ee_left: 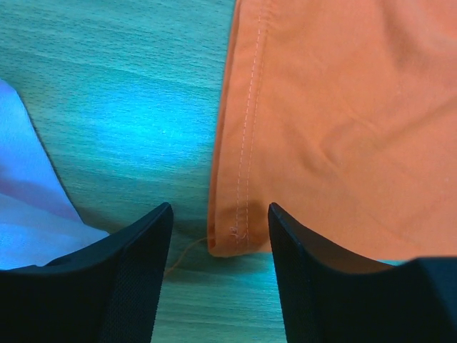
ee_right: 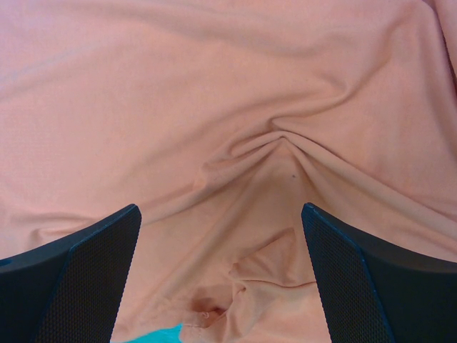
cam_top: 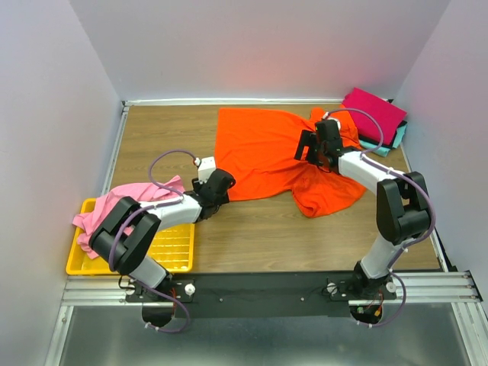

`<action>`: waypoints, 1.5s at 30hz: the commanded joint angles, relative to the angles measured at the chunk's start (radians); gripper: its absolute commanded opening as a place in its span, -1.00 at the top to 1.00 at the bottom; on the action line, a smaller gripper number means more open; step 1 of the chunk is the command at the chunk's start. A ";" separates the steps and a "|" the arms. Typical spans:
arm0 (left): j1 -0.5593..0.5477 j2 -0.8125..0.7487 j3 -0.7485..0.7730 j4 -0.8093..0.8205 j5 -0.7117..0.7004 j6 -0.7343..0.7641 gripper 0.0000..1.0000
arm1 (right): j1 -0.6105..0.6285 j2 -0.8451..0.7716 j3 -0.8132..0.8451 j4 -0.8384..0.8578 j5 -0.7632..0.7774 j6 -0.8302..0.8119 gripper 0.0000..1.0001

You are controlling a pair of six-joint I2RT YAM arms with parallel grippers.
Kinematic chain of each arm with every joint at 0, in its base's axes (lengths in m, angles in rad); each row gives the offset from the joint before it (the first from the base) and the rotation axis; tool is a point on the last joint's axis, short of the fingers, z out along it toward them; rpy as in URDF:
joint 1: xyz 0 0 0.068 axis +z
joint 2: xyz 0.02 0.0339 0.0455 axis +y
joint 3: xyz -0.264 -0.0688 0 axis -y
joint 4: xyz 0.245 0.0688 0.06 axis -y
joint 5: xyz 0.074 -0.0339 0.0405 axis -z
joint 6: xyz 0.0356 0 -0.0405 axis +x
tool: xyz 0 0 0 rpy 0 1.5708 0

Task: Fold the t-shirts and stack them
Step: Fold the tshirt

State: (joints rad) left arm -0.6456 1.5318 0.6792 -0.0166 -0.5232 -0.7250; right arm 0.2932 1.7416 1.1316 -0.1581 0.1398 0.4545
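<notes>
1. Top external: orange t-shirt (cam_top: 259, 152) is lying rumpled across the far counter (cam_top: 259, 236).
2. Pink t-shirt (cam_top: 122, 200) is spilling over the yellow tray (cam_top: 171, 252), near left.
3. Folded magenta t-shirt (cam_top: 374, 113) is topping the far-right stack.
4. Left pincer (ee_left: 220, 214) is straddling the orange hem corner, released.
5. Right pincer (ee_right: 221, 214) is gaping wide over orange wrinkles.

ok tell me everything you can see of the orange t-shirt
The orange t-shirt is soft, bright cloth, lying unfolded and rumpled on the wooden table, bunched at its near right part. A double-stitched hem corner sits between the fingers of the open left hand; the open right hand is above a pucker.
</notes>
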 commanded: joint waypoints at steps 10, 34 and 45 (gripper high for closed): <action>-0.017 -0.013 -0.030 -0.006 0.038 -0.020 0.00 | -0.003 0.013 -0.001 0.000 -0.012 -0.002 -1.00; -0.043 -0.013 0.002 0.139 0.034 0.089 1.00 | 0.041 -0.270 -0.192 -0.027 0.001 0.067 -1.00; -0.008 -0.042 0.040 0.236 0.028 0.194 1.00 | 0.167 -0.528 -0.386 -0.300 0.140 0.206 -0.82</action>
State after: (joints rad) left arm -0.6678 1.5146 0.7170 0.1604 -0.4889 -0.5823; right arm 0.4461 1.2751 0.8452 -0.3004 0.2222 0.5716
